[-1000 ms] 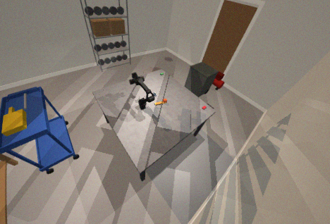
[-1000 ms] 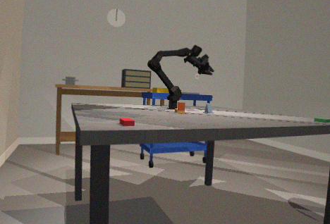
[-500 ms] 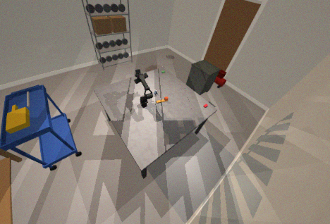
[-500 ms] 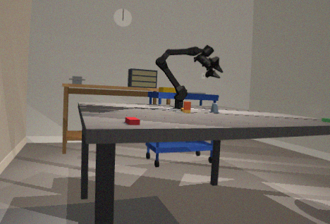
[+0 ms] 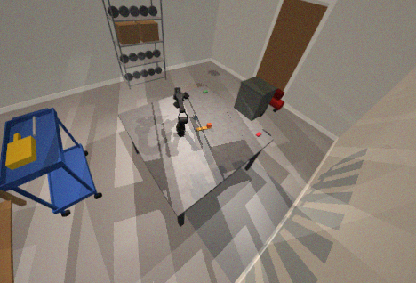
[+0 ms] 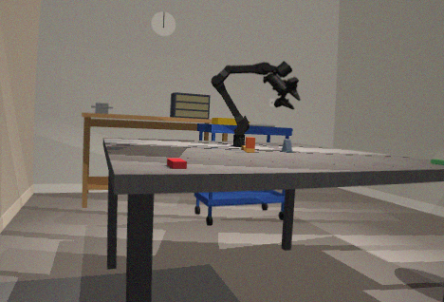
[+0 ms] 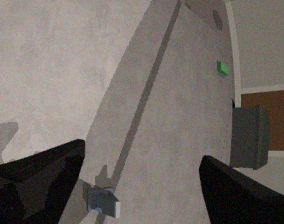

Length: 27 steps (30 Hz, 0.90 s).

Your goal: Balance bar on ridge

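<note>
Item 1, my gripper (image 6: 287,99): raised high above the table (image 6: 266,173), tilted downward, fingers spread partway with only air between them; nothing held

Item 2, ridge (image 6: 286,145): small blue-grey wedge standing on the table, below my gripper in the exterior view; in the wrist view (image 7: 100,199) it shows low in the frame, at about 7 o'clock, just beside my left-hand finger

Item 3, bar (image 5: 204,127): orange-yellow strip lying on the table at roughly 3 o'clock from my arm's base in the top view, an orange block (image 6: 249,142) on one end; it is near the ridge and I cannot tell whether the two touch; not on the ridge

Item 4, red block (image 6: 176,162): flat on the table near its front edge in the exterior view, well apart from the ridge

Item 5, green block (image 7: 222,67): on the table at 2 o'clock in the wrist view, far from my fingers

Item 6, surroundings: blue cart (image 5: 57,123) carrying a yellow box (image 5: 21,152) at 9 o'clock in the top view; shelf rack (image 5: 106,23) at 11 o'clock; brown door (image 5: 291,41) at 2 o'clock, a grey cabinet (image 5: 253,99) before it
</note>
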Tool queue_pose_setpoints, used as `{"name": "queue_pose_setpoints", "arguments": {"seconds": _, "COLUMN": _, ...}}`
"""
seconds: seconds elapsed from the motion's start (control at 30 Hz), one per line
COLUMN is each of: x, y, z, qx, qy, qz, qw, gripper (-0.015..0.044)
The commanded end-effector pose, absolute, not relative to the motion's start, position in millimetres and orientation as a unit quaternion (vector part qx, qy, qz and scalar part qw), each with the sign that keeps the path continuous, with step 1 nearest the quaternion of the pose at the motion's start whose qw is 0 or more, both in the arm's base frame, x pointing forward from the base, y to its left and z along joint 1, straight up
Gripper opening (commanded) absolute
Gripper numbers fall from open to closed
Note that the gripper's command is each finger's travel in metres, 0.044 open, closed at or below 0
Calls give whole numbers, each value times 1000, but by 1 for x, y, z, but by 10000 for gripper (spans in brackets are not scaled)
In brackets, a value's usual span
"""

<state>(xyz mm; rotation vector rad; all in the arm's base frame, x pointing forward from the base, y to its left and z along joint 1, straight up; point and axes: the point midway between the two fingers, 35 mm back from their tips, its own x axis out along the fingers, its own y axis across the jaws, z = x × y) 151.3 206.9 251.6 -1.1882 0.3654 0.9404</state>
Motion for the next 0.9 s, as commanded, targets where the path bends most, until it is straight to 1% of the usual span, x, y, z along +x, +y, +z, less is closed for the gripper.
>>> {"name": "queue_pose_setpoints", "arguments": {"seconds": 0.0, "x": 160, "y": 202, "z": 252, "qx": -553, "qy": 168, "qz": 421, "qw": 699, "gripper": 315}}
{"name": "queue_pose_setpoints", "arguments": {"seconds": 0.87, "x": 222, "y": 143, "z": 223, "qx": -719, "qy": 210, "qz": 434, "qw": 500, "gripper": 315}}
